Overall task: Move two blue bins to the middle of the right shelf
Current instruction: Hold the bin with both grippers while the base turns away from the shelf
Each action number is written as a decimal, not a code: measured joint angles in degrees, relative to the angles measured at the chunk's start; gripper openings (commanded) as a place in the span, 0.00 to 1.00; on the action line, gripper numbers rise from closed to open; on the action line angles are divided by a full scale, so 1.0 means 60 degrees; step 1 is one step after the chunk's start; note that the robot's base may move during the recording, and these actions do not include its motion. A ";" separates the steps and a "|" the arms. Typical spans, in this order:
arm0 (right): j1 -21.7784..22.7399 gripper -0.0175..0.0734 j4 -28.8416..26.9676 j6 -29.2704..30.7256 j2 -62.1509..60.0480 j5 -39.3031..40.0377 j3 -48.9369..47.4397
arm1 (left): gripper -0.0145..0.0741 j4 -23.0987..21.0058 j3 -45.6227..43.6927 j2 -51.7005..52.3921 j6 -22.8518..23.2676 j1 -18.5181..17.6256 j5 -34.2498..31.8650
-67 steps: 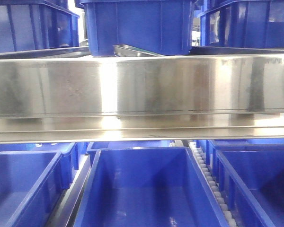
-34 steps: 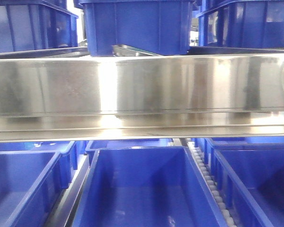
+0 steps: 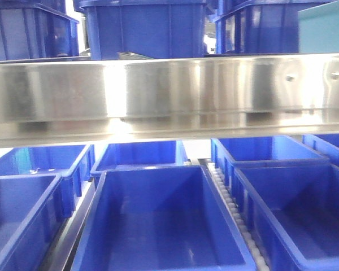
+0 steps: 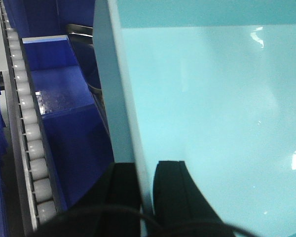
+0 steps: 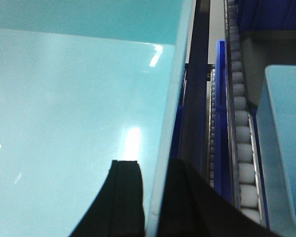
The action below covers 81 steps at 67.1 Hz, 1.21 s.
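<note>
A pale sky-blue bin [image 4: 212,123] fills the left wrist view. My left gripper [image 4: 145,167] is shut on its left wall [image 4: 113,98], one black finger [image 4: 123,190] outside and one inside. In the right wrist view the same bin [image 5: 64,98] fills the left side. My right gripper [image 5: 155,168] is shut on its right wall, with one finger [image 5: 126,192] inside. A second pale blue bin [image 5: 286,148] stands at the right past a roller track. In the front view only a pale corner [image 3: 325,25] shows at top right.
A steel shelf beam [image 3: 169,96] crosses the front view. Royal-blue crates stand above it [image 3: 141,28] and below it [image 3: 158,220]. Roller tracks run between crates [image 3: 229,203], left of the held bin [image 4: 29,138] and right of it [image 5: 244,138].
The front view has shifted: the shelf beam and crates slid left and up in frame, more of the lower crates shows, and the pale bin's corner has come in at top right.
</note>
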State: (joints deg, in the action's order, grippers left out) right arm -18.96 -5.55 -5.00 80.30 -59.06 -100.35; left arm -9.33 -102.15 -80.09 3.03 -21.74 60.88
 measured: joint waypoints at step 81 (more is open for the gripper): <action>0.0000 0.03 -0.0018 0.0000 0.0000 0.0018 0.0000 | 0.04 0.0014 0.0000 0.0033 0.0000 0.0000 0.0000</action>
State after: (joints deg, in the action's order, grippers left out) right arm -18.96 -5.66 -5.00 80.30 -58.95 -100.35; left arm -9.24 -102.15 -79.90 3.03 -21.74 60.88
